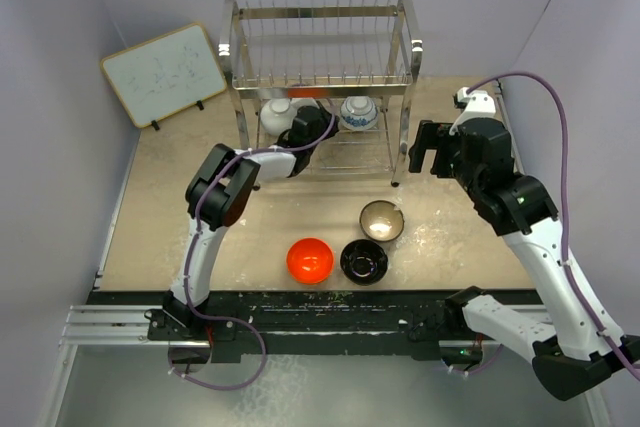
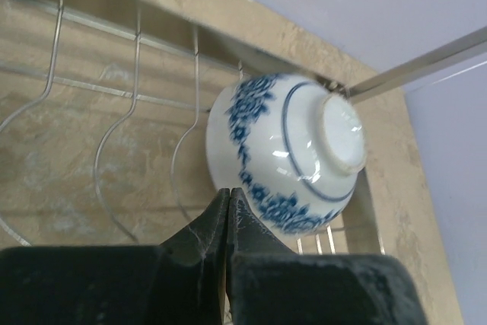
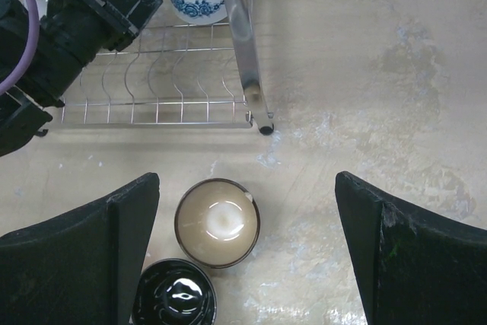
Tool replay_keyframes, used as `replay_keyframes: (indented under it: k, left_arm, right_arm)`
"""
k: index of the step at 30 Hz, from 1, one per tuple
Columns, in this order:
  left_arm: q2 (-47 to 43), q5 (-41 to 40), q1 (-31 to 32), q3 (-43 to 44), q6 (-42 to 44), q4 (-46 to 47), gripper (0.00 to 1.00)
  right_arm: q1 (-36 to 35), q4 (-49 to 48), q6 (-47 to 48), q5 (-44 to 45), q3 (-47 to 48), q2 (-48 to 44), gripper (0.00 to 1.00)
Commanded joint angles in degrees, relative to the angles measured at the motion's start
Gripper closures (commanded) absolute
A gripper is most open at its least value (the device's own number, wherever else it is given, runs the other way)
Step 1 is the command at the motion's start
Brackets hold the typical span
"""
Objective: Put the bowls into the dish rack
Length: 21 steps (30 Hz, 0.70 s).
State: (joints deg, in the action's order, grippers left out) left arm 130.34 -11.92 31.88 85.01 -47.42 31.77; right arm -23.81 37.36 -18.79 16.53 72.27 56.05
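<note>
The steel dish rack stands at the back. On its lower shelf the white bowl and the blue-and-white bowl rest; the latter lies upside down in the left wrist view. My left gripper is shut and empty inside the lower tier, fingertips just short of the patterned bowl. My right gripper is open and empty, high above the table right of the rack. The tan bowl, black bowl and orange-red bowl sit upright on the table.
A white wood-framed board leans at the back left. In the right wrist view the rack's front leg stands above the tan bowl and black bowl. Walls close in on both sides.
</note>
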Motion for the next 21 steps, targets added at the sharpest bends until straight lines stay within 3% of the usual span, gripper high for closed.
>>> replay_keyframes:
  k: [1, 21]
  left_arm:
    - [1.1, -2.1, -0.3, 5.0, -0.8, 2.6, 1.00]
    - [8.2, 3.3, -0.4, 12.6, -2.8, 1.0, 1.00]
  right_arm:
    - [0.4, -1.9, 1.0, -0.9, 0.2, 0.3, 0.01]
    - [0.7, -2.1, 1.0, -1.2, -0.6, 0.2, 0.01]
